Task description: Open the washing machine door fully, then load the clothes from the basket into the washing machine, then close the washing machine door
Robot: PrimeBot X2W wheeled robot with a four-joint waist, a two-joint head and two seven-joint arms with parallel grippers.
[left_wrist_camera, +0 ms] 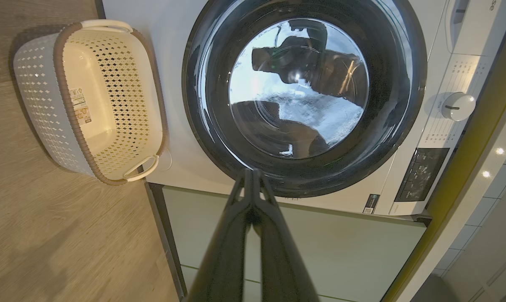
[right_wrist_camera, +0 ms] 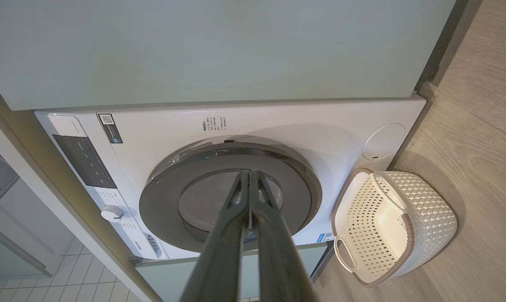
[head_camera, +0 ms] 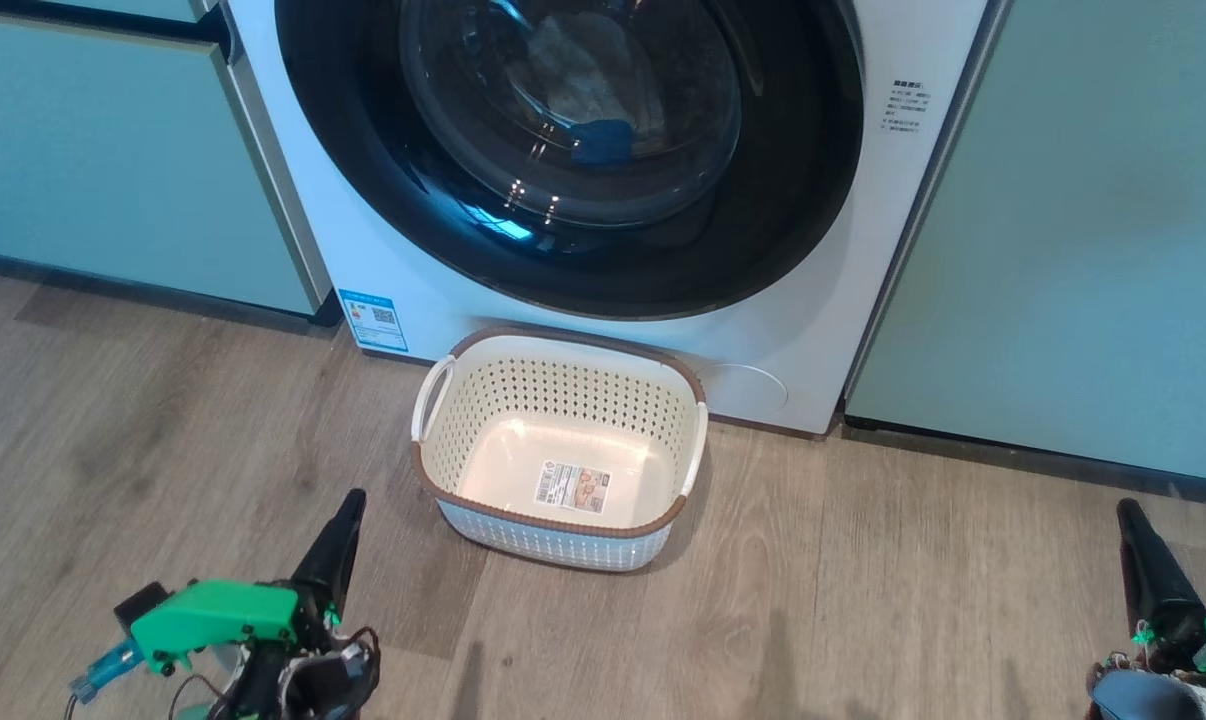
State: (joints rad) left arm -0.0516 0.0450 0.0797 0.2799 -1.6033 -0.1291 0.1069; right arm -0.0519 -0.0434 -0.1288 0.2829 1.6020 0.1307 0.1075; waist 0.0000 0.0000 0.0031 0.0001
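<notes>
The washing machine [head_camera: 383,270] stands straight ahead with its round black door [head_camera: 793,200] shut flat against the front. Through the glass bowl I see the pale clothes [head_camera: 588,75] with a blue part lying in the drum. The cream basket [head_camera: 563,340] sits on the floor below the door, with just a label sticker on its bottom. My left gripper [head_camera: 351,505] is shut, low at the left, short of the basket. My right gripper [head_camera: 1128,515] is shut at the lower right. In the wrist views the shut left gripper [left_wrist_camera: 251,172] and right gripper [right_wrist_camera: 251,174] point at the door [left_wrist_camera: 387,84] [right_wrist_camera: 165,201].
Pale green cabinets [head_camera: 83,150] [head_camera: 1083,250] flank the washer on both sides. Wooden floor [head_camera: 863,600] stretches between me and the basket. The washer's control panel with a white knob [left_wrist_camera: 457,105] runs along its top.
</notes>
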